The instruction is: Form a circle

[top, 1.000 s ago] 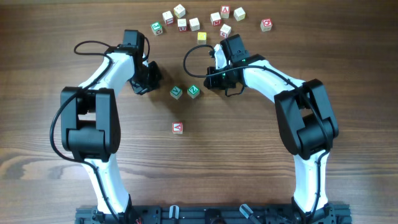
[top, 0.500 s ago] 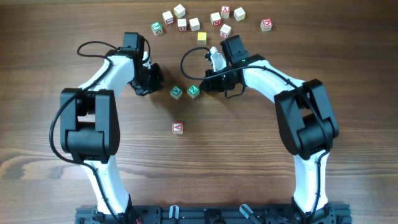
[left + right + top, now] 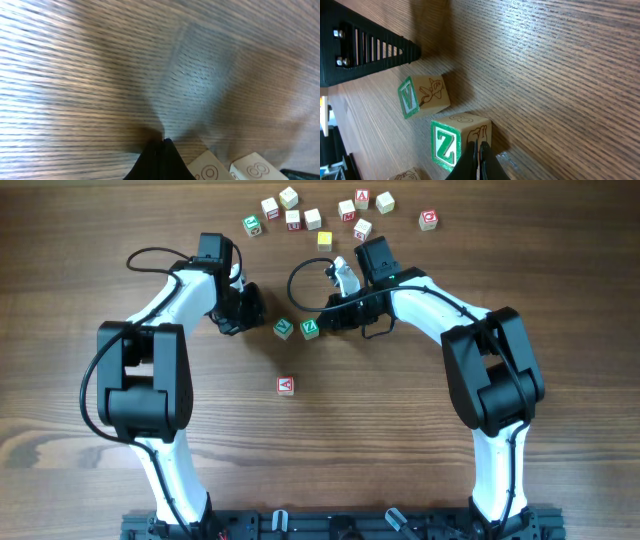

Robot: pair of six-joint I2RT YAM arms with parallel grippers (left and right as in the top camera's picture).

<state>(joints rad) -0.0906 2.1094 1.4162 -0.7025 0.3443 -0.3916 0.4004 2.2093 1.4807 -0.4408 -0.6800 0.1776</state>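
Three cubes are the circle's pieces: the green "Z" cube (image 3: 310, 327) and a green cube (image 3: 285, 328), seemingly "V", lie side by side, the red "A" cube (image 3: 286, 385) apart, nearer the robot. Both grippers are clenched and empty, probably to push. The right gripper (image 3: 479, 150) touches the "Z" cube and the left gripper (image 3: 254, 309) waits near the other.

Grn "Z" on near cube (image 3: 456, 137), grn "V" on next cube (image 3: 422, 96), red "A" on lone cube (image 3: 286, 385).

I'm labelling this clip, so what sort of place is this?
Probably a robotics lab bench: a left arm and right arm fixed to a black rail, at a wooden table with letter blocks.
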